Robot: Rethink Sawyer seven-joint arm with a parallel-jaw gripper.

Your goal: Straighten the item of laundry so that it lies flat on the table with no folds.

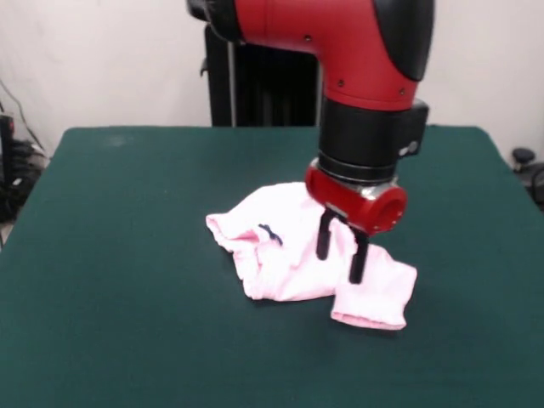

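Note:
The pale pink baby pants [285,268] lie crumpled near the middle of the dark green table [119,280]. The waistband with its tiny dark bow [270,233] is bunched up on the left. One leg with its cuff [371,316] reaches toward the front right. The red and black arm comes down from above. My gripper [341,267] stands right over the right part of the pants, with its two black fingers [324,242] apart and their tips still a little above the cloth. Pink cloth shows between them. The part of the pants behind the gripper is hidden.
The robot's black pedestal [255,85] stands behind the table's far edge. Cables and dark equipment [13,170] sit past the left edge. A small dark object [524,158] is beyond the right edge. Green felt surrounds the garment on all sides.

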